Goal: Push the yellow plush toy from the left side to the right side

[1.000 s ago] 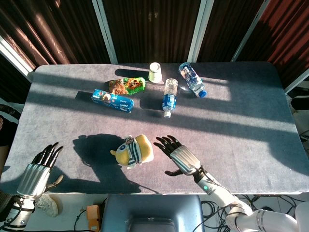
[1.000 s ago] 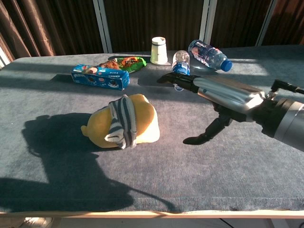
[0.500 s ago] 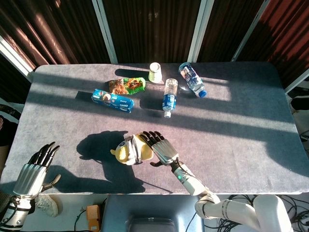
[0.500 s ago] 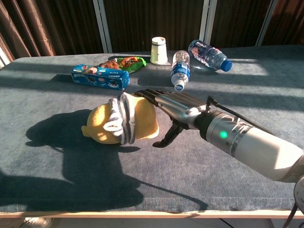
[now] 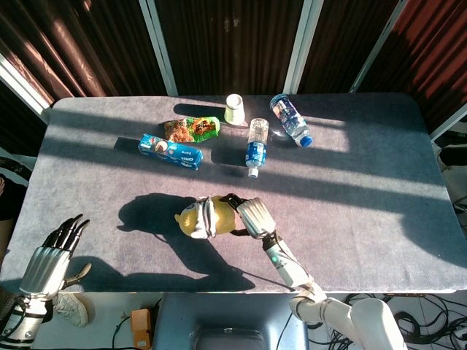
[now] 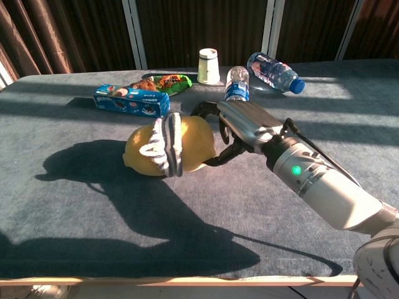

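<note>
The yellow plush toy (image 5: 206,217) with a striped grey-and-white band (image 6: 167,144) sits left of centre near the table's front edge. My right hand (image 5: 246,214) is at its right end, fingers (image 6: 212,109) curled over the far upper side and the thumb against the near lower side. The toy (image 6: 187,140) is tipped up in that hold; its underside is hidden, so I cannot tell whether it touches the table. My left hand (image 5: 51,255) hangs off the front left corner, fingers apart, holding nothing.
At the back lie a blue cookie box (image 5: 169,152), a green snack packet (image 5: 191,128), a white cup (image 5: 234,109) and two water bottles (image 5: 256,146) (image 5: 290,120). The dark table (image 5: 365,197) stretches to the right. A grey chair back (image 5: 230,321) is below the front edge.
My right hand has swung left from beside the toy and closed around its right end. The toy has tipped up and shifted slightly away. The left hand has barely moved.
</note>
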Controlling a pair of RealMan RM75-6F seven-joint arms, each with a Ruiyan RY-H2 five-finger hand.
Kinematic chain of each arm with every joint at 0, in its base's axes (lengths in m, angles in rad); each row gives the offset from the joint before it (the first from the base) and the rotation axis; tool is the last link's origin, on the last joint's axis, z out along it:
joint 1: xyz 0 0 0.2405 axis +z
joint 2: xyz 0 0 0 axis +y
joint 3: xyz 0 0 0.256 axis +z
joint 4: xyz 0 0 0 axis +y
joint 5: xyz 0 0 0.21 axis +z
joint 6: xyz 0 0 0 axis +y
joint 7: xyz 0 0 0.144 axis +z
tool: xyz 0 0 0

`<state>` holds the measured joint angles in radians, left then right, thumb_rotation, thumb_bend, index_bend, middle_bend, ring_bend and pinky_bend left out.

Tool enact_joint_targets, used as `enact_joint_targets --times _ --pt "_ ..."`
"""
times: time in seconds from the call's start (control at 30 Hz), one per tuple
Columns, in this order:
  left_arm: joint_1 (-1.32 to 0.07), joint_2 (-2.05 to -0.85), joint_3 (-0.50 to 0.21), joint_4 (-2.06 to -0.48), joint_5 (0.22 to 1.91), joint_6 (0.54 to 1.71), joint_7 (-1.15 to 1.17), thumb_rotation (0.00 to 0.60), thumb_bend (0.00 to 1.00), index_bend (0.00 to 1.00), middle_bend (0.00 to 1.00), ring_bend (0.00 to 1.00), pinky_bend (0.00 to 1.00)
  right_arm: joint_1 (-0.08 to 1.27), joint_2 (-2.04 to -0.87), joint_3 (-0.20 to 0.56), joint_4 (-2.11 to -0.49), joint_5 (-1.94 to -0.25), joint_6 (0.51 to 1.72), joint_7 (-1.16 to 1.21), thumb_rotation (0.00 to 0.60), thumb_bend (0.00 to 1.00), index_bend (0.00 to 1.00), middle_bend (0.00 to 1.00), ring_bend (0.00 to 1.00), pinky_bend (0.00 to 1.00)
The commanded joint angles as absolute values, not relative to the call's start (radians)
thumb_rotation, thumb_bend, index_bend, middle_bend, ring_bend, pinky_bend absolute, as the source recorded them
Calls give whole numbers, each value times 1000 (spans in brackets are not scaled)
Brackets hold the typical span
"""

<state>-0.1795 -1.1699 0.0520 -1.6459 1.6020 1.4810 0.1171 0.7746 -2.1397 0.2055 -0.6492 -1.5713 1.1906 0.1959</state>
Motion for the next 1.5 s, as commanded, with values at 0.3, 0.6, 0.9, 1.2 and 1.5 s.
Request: enact_joint_targets --times 0.3,0.6,0.9,1.2,1.5 --pt "-177 -1168 49 -1655 1603 1458 136 600 272 0 0 57 232 667 -1987 123 -751 -1645 1446 195 600 373 826 557 625 931" --pt "-174 -1173 51 -1663 1617 1450 160 600 271 0 0 56 233 464 -1650 3 -1020 -1670 1582 104 600 372 825 557 625 925" --pt "-177 -1187 48 -1664 1609 1424 207 600 270 0 0 62 235 427 -1618 -21 -835 -1624 1483 349 600 372 660 511 499 764" --pt "-179 -1190 49 -1665 1604 1404 219 600 270 0 0 62 237 428 -1633 -53 -723 -1627 1378 454 600 315 353 158 45 167" --pt "-178 -1189 49 -1665 1607 1400 213 600 272 0 0 62 237 391 -1556 -75 -832 -1666 1450 448 600 126 0 0 0 4"
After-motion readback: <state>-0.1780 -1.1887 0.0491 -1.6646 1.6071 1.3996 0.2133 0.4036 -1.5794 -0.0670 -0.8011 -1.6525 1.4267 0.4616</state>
